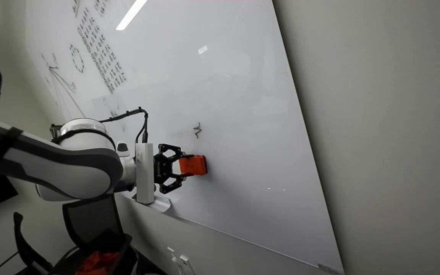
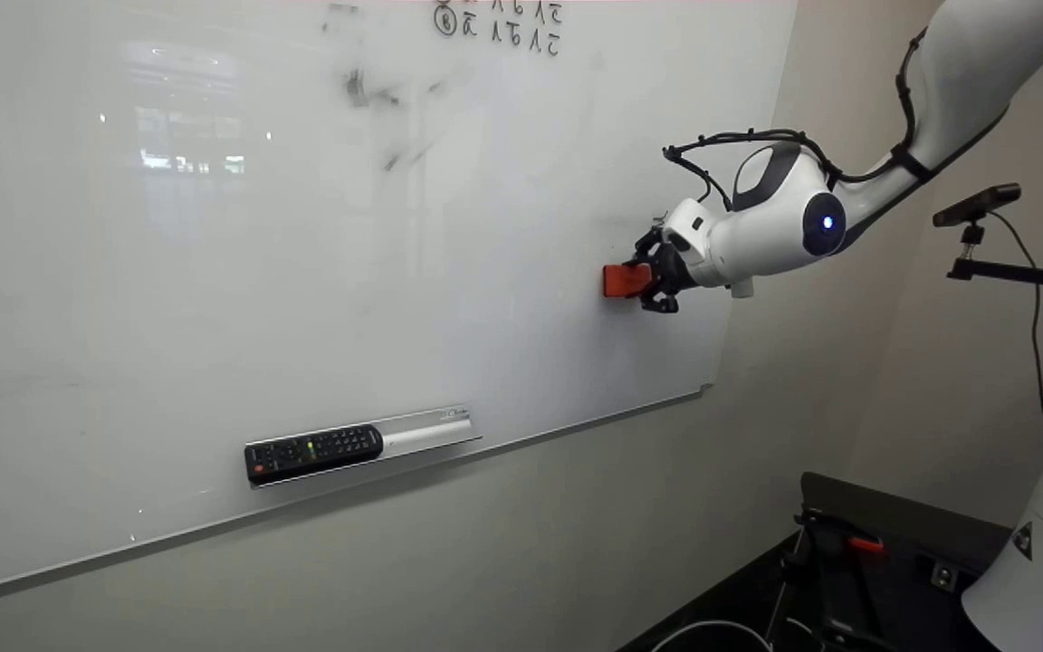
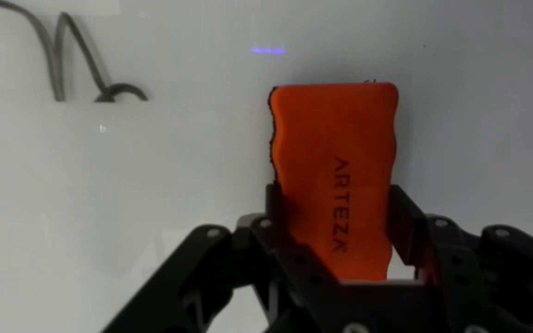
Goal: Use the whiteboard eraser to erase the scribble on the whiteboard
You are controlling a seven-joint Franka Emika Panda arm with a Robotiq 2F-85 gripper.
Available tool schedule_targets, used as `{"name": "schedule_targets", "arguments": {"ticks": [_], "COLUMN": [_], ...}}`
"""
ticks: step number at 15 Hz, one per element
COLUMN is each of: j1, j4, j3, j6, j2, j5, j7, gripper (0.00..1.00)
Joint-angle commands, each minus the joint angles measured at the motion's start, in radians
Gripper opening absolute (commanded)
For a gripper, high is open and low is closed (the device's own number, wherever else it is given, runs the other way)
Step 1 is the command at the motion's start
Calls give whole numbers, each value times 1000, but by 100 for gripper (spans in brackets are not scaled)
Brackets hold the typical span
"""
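- The claw [image 1: 188,165] grips the whiteboard eraser [image 3: 333,138].
- The scribble [image 1: 198,130] lies above both, farther from the bottom edge of the whiteboard [image 1: 250,114].
- Upward is probably the next move.

In the wrist view, the scribble [image 3: 58,60] on the whiteboard [image 3: 178,162] lies left of the eraser [image 3: 319,171].

In an exterior view, a black remote control [image 2: 313,453] lies at one end of a silver tray [image 2: 431,435]. There, a dark bar-shaped camera [image 2: 976,206] sits on a small mount [image 2: 971,235] over a black horizontal bar [image 2: 1024,273], with a cable [image 2: 1037,335] hanging down. A mesh chair back [image 1: 93,218] rises near the pale wall [image 1: 388,137], a crumpled red item [image 1: 97,262] below it. Handwritten characters [image 1: 103,57] show in both exterior views; near them are a fan of lines [image 1: 62,81] and a dashed oval [image 1: 77,59].
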Motion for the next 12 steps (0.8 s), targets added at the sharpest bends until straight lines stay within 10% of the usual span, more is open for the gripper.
{"name": "schedule_targets", "arguments": {"ticks": [1, 12], "j1": [-1, -47], "j4": [86, -6], "j3": [-21, -36], "j6": [-14, -39], "j2": [77, -226], "j5": [-78, -177], "j7": [99, 117], "gripper": [31, 31]}}
